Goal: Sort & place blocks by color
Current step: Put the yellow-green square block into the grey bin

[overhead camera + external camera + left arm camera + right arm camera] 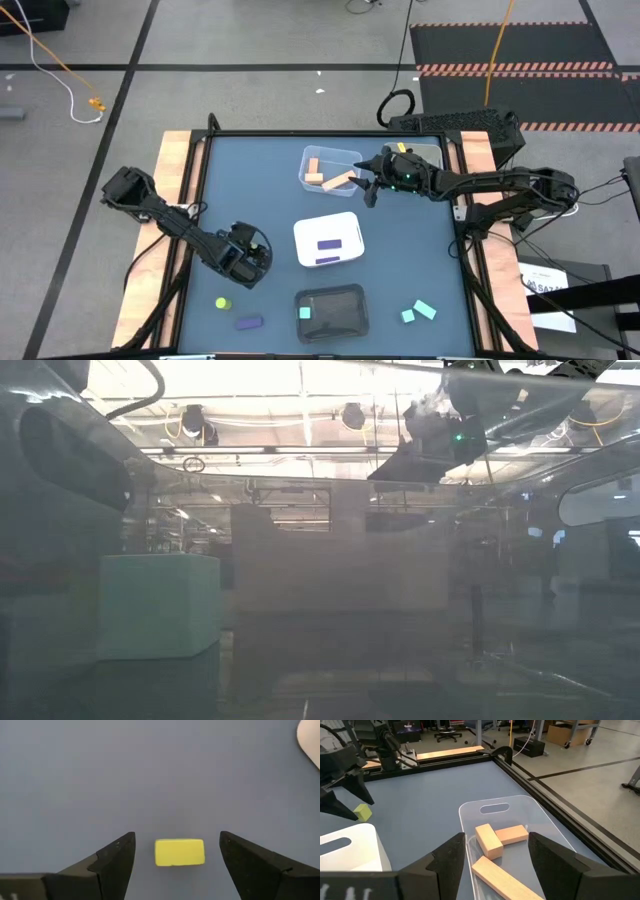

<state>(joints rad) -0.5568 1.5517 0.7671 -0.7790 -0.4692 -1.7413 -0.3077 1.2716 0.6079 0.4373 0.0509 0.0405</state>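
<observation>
A yellow block [179,852] lies flat on the blue table top, between the fingertips of my left gripper [177,835], which is open and points steeply down at the table's left side [253,247]. Neither finger touches the block. My right gripper [497,836] hangs open above the clear tray [520,805] at the far middle, where three salmon blocks [495,842] lie. Two purple blocks [327,250] rest in the white tray [345,228], and a teal block [305,313] in the black tray [345,312].
Loose on the table near its front edge are a yellow-green cylinder [222,302], a purple block [249,322] and two teal blocks [420,311]. A grey-beige tray [428,152] sits at the far right under the right arm. Raised black rails edge the table.
</observation>
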